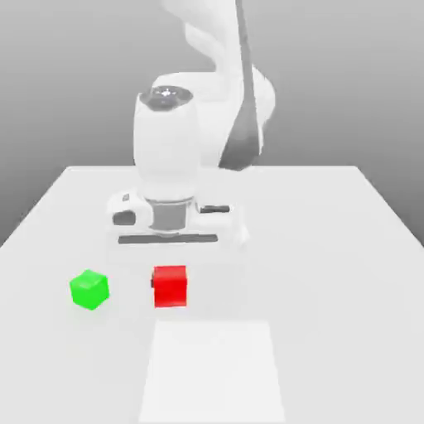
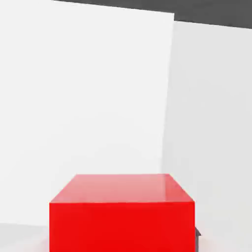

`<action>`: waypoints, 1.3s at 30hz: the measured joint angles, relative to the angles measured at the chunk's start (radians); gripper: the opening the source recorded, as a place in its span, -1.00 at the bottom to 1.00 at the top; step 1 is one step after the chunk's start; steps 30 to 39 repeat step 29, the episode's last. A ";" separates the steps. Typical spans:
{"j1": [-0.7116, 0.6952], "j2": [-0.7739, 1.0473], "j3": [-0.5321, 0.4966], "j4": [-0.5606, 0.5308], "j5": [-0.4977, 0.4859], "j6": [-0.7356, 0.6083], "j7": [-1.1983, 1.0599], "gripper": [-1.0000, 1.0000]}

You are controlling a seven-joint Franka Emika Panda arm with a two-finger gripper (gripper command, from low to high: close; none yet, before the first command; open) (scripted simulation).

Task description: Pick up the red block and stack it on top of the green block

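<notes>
The gripper [image 1: 171,277] is clamped on the red block [image 1: 171,286], so the block can be carried to its place. The green block [image 1: 89,289] rests on the white table [image 1: 331,248], just beside it toward the exterior view's left. Nothing stands between the two blocks

Table [image 1: 331,248] open all round; green block [image 1: 89,289] stands apart, w/ top unobstructed.
</notes>
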 joint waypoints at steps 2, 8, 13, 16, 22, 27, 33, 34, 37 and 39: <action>-0.047 -0.022 -0.042 -0.007 -0.024 -0.014 -0.043 -1.00; -0.184 -0.077 -0.170 -0.030 -0.088 -0.047 -0.176 -1.00; -0.262 -0.089 -0.271 -0.047 -0.104 -0.053 -0.292 -1.00; -0.215 -0.042 -0.310 -0.045 -0.028 -0.019 -0.354 -1.00; -0.116 0.075 -0.364 -0.040 0.135 0.081 -0.467 -1.00; -0.084 0.175 -0.373 -0.041 0.227 0.184 -0.530 -1.00; -0.078 0.210 -0.375 -0.043 0.225 0.227 -0.528 1.00; -0.078 0.210 -0.375 -0.043 0.225 0.227 -0.528 1.00; -0.078 0.210 -0.375 -0.043 0.225 0.227 -0.528 1.00; -0.078 0.210 -0.375 -0.043 0.225 0.227 -0.528 1.00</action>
